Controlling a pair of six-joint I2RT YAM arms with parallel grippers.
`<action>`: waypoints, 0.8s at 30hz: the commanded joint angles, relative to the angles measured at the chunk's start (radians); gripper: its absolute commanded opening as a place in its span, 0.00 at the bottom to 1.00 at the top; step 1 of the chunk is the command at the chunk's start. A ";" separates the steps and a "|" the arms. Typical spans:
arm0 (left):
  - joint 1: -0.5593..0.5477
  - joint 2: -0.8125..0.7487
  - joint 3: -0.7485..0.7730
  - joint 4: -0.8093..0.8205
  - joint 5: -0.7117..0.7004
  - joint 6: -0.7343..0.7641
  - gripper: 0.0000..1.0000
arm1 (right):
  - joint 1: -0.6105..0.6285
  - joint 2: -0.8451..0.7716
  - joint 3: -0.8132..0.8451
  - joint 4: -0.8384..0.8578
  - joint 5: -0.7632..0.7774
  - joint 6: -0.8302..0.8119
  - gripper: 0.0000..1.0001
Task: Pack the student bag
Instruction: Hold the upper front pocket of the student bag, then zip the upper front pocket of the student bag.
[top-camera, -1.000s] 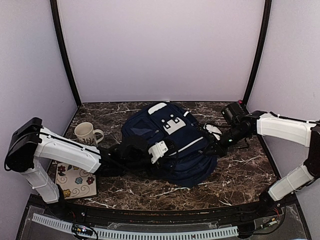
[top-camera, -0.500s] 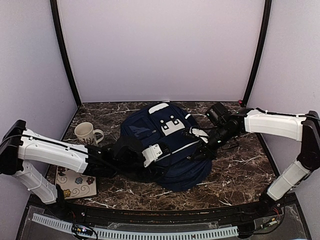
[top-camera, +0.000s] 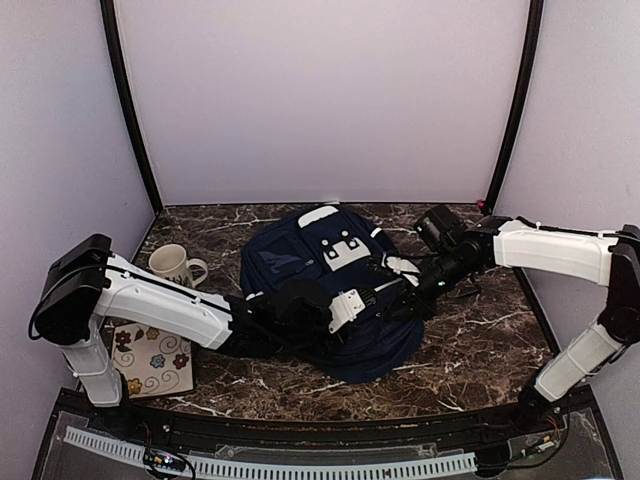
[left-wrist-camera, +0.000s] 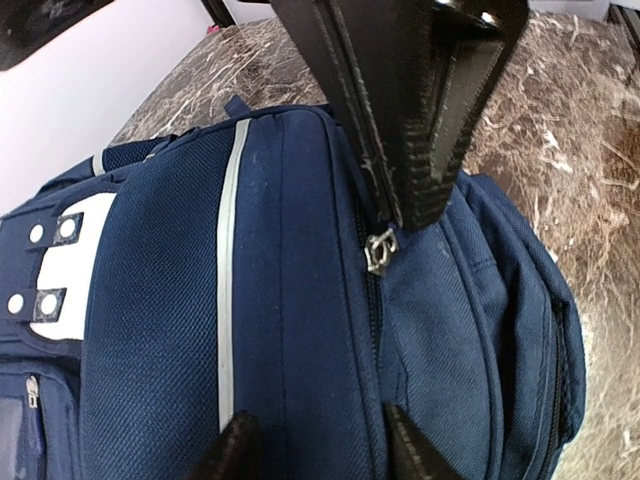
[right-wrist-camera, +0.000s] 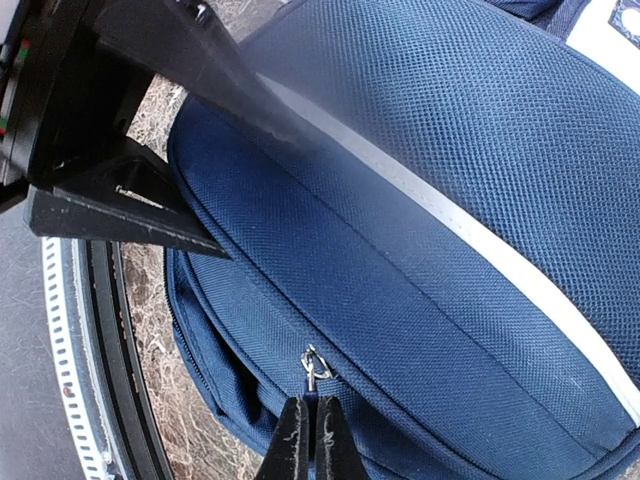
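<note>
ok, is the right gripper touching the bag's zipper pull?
Touching. Right wrist view: the shut right gripper clamps the lower end of the zipper pull on the bag.

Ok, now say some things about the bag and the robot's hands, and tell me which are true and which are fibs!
1. The bag lies on the table. True.
2. The mug is inside the bag. False: it stands on the table, left of the bag.
3. The right gripper is shut on a zip pull. True.
4. The left gripper holds the mug. False: it is open, over the bag.
5. The bag is red. False: it is navy blue with white stripes.
</note>
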 joint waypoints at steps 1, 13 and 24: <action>0.003 0.012 0.037 0.033 -0.013 0.020 0.35 | 0.012 -0.035 -0.005 0.017 -0.028 -0.005 0.00; 0.003 -0.131 -0.088 -0.031 0.012 -0.011 0.00 | -0.102 -0.022 -0.051 -0.025 0.095 -0.094 0.00; 0.012 -0.290 -0.210 -0.217 -0.082 -0.008 0.00 | -0.125 -0.045 -0.044 -0.011 0.056 -0.073 0.00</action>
